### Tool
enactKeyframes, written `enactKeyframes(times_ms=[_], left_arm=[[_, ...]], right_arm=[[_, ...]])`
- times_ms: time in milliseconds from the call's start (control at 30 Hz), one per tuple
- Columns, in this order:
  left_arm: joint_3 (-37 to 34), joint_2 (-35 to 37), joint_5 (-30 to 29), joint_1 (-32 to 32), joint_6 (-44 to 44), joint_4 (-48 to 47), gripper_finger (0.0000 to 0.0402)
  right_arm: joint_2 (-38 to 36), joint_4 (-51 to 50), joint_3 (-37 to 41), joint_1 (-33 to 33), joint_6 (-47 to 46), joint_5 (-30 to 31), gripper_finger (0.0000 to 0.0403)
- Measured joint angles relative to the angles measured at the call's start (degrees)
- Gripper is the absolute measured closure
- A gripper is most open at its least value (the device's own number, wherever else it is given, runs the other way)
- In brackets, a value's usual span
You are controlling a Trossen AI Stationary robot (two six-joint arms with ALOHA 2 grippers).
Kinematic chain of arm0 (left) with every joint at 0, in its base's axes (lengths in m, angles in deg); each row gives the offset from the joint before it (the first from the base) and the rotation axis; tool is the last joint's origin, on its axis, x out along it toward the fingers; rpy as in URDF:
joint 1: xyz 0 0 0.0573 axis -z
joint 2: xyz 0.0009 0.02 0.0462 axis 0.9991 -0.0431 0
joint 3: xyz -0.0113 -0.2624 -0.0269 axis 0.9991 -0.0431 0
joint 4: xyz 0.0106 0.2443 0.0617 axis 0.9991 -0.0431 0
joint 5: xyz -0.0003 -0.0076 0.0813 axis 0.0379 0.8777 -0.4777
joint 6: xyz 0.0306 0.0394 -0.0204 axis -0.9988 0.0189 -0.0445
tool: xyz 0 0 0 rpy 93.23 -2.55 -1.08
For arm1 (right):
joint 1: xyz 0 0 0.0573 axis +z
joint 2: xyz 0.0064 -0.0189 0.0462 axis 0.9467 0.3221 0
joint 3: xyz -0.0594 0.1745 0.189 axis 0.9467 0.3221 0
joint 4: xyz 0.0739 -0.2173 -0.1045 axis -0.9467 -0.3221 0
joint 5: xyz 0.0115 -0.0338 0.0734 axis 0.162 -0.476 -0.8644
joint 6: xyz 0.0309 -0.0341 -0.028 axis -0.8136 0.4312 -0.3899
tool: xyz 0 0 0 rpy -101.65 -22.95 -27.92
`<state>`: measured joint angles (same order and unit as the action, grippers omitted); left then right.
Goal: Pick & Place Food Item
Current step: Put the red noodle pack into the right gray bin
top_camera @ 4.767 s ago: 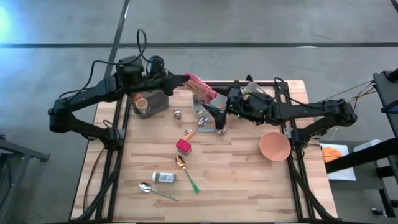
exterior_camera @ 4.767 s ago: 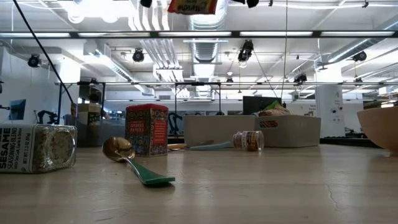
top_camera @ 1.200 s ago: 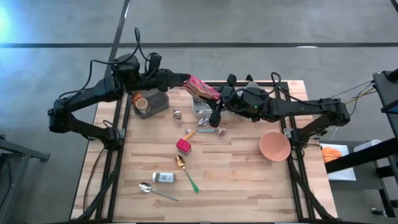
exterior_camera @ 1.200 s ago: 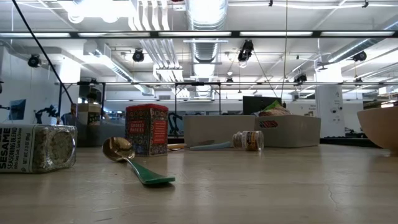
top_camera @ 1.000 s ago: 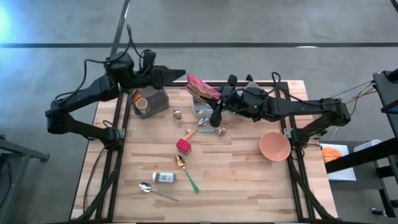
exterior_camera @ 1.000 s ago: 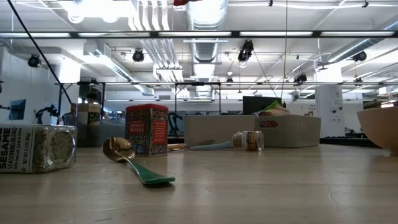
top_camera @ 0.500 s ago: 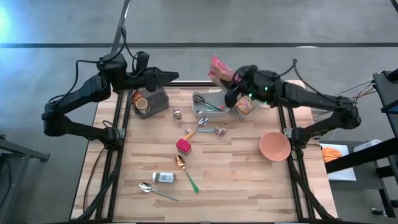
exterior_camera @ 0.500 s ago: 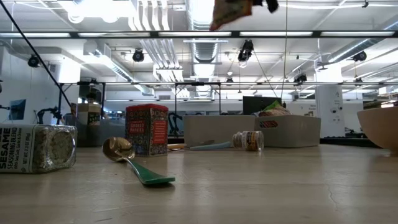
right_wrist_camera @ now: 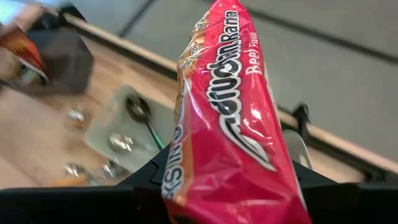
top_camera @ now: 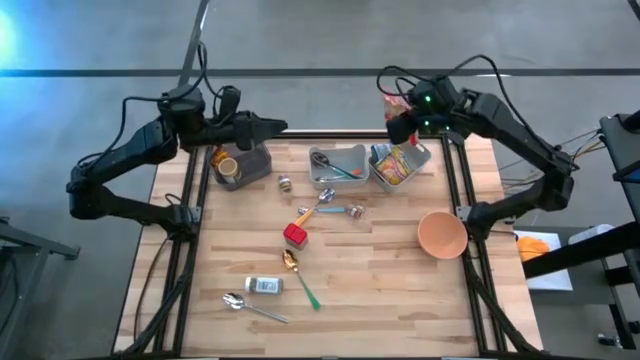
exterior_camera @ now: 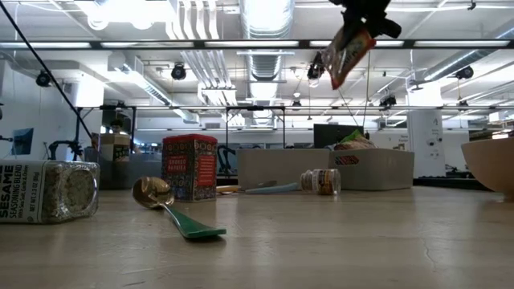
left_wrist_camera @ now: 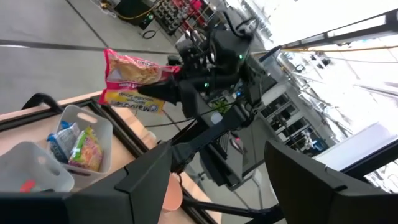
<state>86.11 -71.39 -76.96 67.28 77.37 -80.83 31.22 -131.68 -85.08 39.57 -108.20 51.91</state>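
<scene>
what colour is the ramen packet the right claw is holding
Mostly bright pink-red with white lettering and a yellow-orange edge; the ramen packet shows best in the right wrist view.

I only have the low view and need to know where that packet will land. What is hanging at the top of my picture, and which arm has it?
Observer: The right gripper has it. It is a red ramen packet, clamped between that gripper's fingers.
Operator: What lies below it?
Observer: From above, it shows by the table's back edge, next to a grey bin that holds snack packets.
Operator: And the left arm?
Observer: The left gripper is open and empty, near the back left of the table by a dark box.
</scene>
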Motion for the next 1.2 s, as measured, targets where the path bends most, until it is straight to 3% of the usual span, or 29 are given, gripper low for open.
enactKeyframes(times_ms=[467, 867, 1200], left_arm=[[0.0, 0.02, 0.46, 0.0, -0.8, -2.22, 0.0142], [0.0, 0.09, 1.08, 0.0, -1.23, -4.55, 0.0142], [0.0, 0.2, 1.52, 0.0, -1.63, -4.59, 0.0142]], right_arm=[[7.51, -12.7, -2.49, -9.79, 7.6, -6.91, 0.0284], [14.3, -19.66, -2.56, -16.8, 17.37, -8.55, 0.0284], [22.78, -20.4, -2.49, -18.46, 25.2, -8.75, 0.0284]])
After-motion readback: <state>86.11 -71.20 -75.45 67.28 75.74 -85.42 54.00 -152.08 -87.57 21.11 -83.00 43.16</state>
